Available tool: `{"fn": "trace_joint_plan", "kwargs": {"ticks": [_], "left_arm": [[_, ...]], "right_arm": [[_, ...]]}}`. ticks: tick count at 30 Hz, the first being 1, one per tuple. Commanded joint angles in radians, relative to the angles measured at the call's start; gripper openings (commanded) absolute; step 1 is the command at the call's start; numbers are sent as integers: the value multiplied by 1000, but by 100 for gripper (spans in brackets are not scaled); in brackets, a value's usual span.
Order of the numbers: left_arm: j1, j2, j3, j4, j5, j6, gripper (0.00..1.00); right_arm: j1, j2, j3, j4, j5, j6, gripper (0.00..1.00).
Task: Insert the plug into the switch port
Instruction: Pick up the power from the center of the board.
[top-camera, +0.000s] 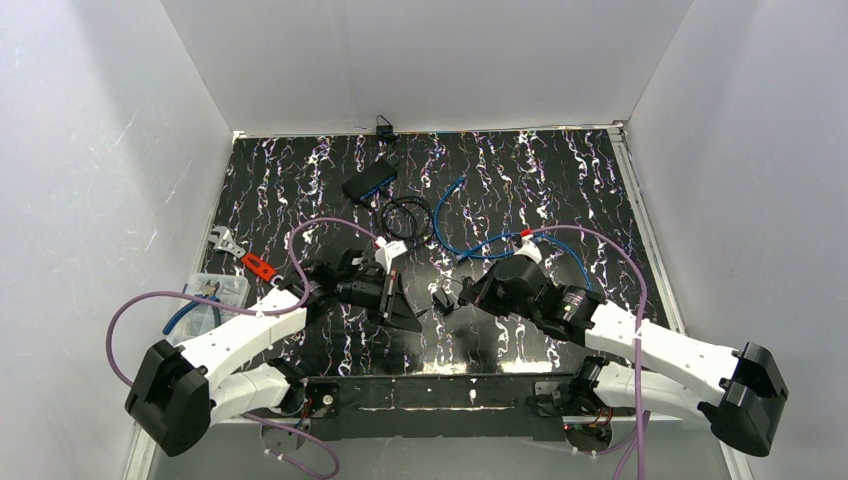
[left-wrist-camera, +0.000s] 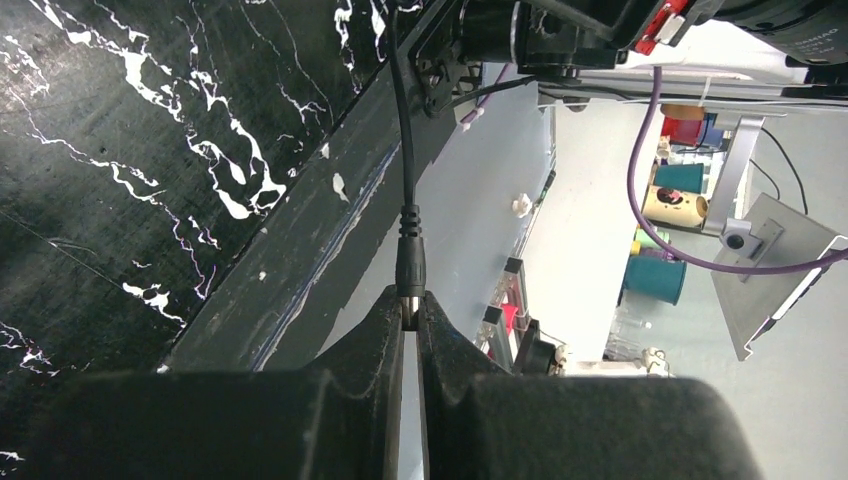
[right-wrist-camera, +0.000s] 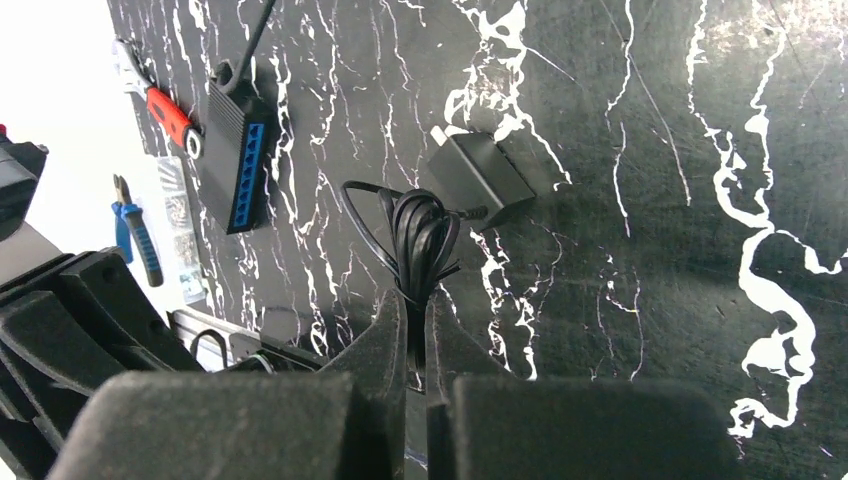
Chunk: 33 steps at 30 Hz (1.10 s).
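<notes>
The plug (left-wrist-camera: 410, 268), a black barrel plug with a metal tip, sticks out from my left gripper (left-wrist-camera: 410, 312), which is shut on that tip; its thin black lead (left-wrist-camera: 403, 120) runs up and away. In the top view this gripper (top-camera: 408, 318) hangs over the table's near middle. My right gripper (right-wrist-camera: 415, 305) is shut on a bundle of black cable (right-wrist-camera: 420, 235), a little to the right (top-camera: 442, 300). The switch (right-wrist-camera: 236, 150), a black box with a row of blue ports, lies flat further back (top-camera: 368, 184). A black power adapter (right-wrist-camera: 482, 175) lies just beyond the bundle.
A red-handled wrench (top-camera: 247, 262) and a clear box with blue pliers (top-camera: 212, 293) sit at the left edge. A blue cable (top-camera: 470, 240) and a black coil (top-camera: 405, 215) lie mid-table. White walls enclose three sides. The table's front rail (left-wrist-camera: 300, 290) is close below my left gripper.
</notes>
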<state>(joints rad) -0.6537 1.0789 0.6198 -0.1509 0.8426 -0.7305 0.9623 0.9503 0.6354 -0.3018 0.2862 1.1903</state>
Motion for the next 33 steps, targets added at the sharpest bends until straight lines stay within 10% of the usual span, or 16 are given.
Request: {"fn": "trace_joint_plan", "kwargs": {"ticks": [1, 13, 33], "left_arm": [[-17, 31, -11, -25, 59, 32, 0], [-48, 48, -11, -46, 67, 50, 0], [-67, 11, -19, -65, 138, 29, 0]], "right_arm": [[-7, -20, -35, 5, 33, -16, 4], [-7, -115, -7, -23, 8, -353, 57], [1, -152, 162, 17, -736, -1392, 60]]}}
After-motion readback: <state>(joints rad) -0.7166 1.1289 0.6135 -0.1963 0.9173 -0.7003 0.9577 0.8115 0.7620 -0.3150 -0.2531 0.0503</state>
